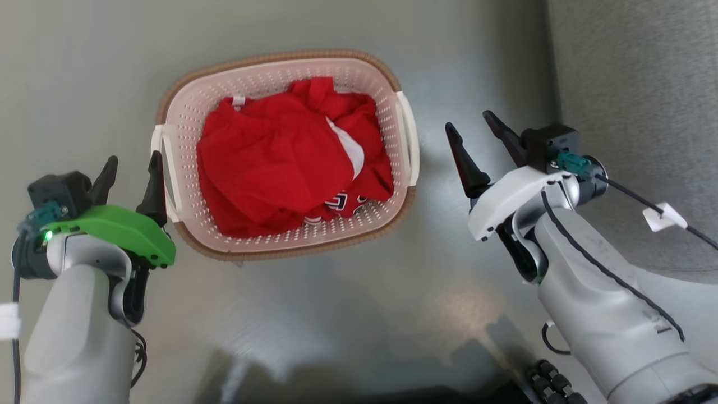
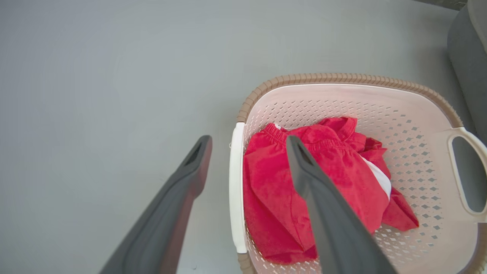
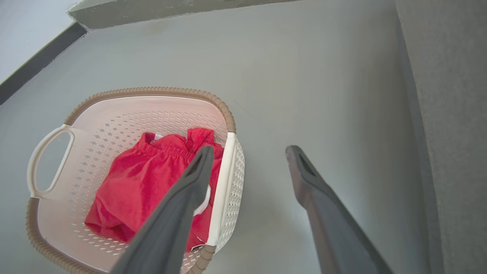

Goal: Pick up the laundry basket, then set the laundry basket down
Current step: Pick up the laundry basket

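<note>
FLANKING THE LOAD: my two arms bracket the laundry basket (image 1: 269,60), which sits on the grey floor (image 1: 348,292) straight ahead of me with a heap of red clothes (image 1: 280,163) inside. I judge it light, a thin perforated plastic shell with a soft load; stiff enough to keep its shape, but likely to flex and tip if raised from one side alone, and the clothes lie loose and could slide if it tilts. The places to take hold are the two white loops on its short sides, the left handle (image 1: 167,179) and the right handle (image 1: 408,140), one for each arm, lifted together and level; the smooth plastic may slip in a shallow pinch, so each bar wants to sit deep in the jaws. My left gripper (image 1: 133,158) hangs just beside the left handle, jaws open; in the left wrist view that bar lies between the two fingers (image 2: 171,213), one over the floor and one over the clothes. My right gripper (image 1: 468,120) is near the right handle, jaws open too, forearm angled in from the lower right; the right wrist view lines that bar up between its fingers. Whether any finger touches plastic I cannot tell.
</note>
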